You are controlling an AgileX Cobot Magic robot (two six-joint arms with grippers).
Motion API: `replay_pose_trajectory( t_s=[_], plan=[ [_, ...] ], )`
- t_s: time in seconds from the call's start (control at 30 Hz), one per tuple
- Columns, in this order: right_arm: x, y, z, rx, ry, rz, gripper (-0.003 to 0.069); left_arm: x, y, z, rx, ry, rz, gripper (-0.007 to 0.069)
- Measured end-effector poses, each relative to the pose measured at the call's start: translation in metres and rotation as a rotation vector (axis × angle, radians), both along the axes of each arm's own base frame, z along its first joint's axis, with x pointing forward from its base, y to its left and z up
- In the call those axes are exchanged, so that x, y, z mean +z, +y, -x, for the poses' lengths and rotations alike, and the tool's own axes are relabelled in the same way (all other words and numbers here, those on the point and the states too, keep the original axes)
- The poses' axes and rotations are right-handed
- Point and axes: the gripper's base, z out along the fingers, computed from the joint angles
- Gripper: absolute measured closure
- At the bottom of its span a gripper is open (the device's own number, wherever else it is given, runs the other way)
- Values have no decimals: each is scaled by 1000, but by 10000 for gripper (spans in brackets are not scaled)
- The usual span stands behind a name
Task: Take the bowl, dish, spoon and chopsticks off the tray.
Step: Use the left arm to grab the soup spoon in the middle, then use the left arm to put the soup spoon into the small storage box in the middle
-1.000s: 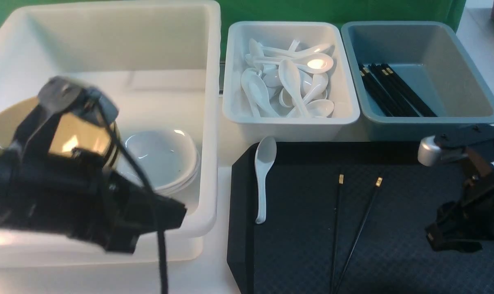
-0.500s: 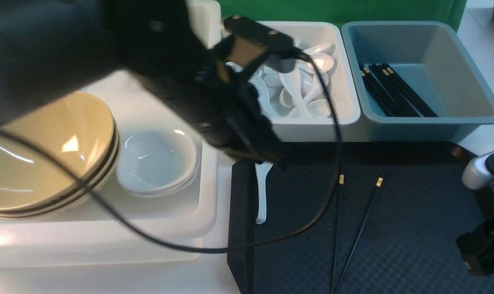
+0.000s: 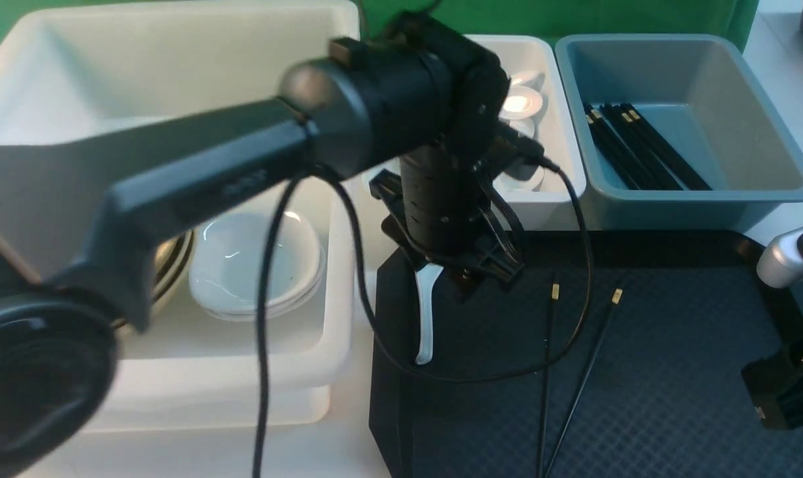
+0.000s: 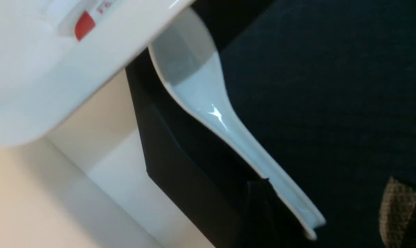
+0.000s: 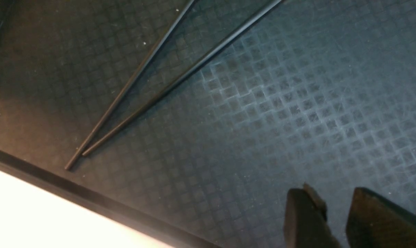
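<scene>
The white spoon (image 3: 426, 318) lies along the left edge of the black tray (image 3: 673, 372), its scoop hidden under my left arm. My left gripper (image 3: 465, 275) hangs over it. In the left wrist view the spoon (image 4: 211, 110) runs down between the wide-apart fingers (image 4: 398, 206), so the left gripper (image 4: 328, 210) is open above the spoon. The two black chopsticks (image 3: 546, 372) lie mid-tray, also in the right wrist view (image 5: 149, 93). My right gripper (image 5: 335, 210) hovers over bare tray, slightly open and empty. A white dish (image 3: 255, 262) and a sliver of tan bowl (image 3: 175, 255) sit in the big white tub (image 3: 175, 79).
A white bin (image 3: 547, 192) holding several spoons stands behind the tray, and a grey-blue bin (image 3: 740, 126) with several black chopsticks to its right. My left arm (image 3: 242, 166) and its cable (image 3: 574, 312) cross over the tub and the tray's left part. My right arm (image 3: 783, 395) is at the tray's right edge.
My left arm has swung from the big tub across to the spoon on the tray, and its jaws have opened wide. The right arm has drawn back to the right, its jaws a little narrower.
</scene>
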Motion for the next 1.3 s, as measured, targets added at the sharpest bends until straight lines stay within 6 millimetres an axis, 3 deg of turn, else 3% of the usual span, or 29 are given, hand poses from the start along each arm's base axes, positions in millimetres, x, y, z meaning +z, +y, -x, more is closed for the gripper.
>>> replay_pose_trajectory(
  t_s=[0.13, 0.53, 0.63, 0.9, 1.13, 1.23, 1.27, 1.3],
  plan=[
    [0, 0, 0, 0, 0, 0, 444, -26, -3, -7, -1, 24, -56, 218],
    [0, 0, 0, 0, 5, 1, 435, -63, -11, -9, 12, 110, -67, 270],
    [0, 0, 1, 1, 7, 2, 432, -63, -12, -8, 16, 121, -55, 336],
    [-1, 0, 1, 1, 12, 3, 422, -64, -14, -8, 7, 136, -44, 596],
    [-1, 0, 1, 1, 13, 3, 422, -52, -14, 1, -46, 195, -17, 604],
    [-1, 0, 1, 1, 14, 3, 422, -13, -19, 10, -136, 184, 106, 605],
    [-1, 0, 1, 1, 14, 3, 422, -11, -18, 10, -137, 181, 108, 605],
    [-1, 0, 1, 1, 13, 3, 422, 7, -20, 11, -173, 150, 152, 605]
  ],
)
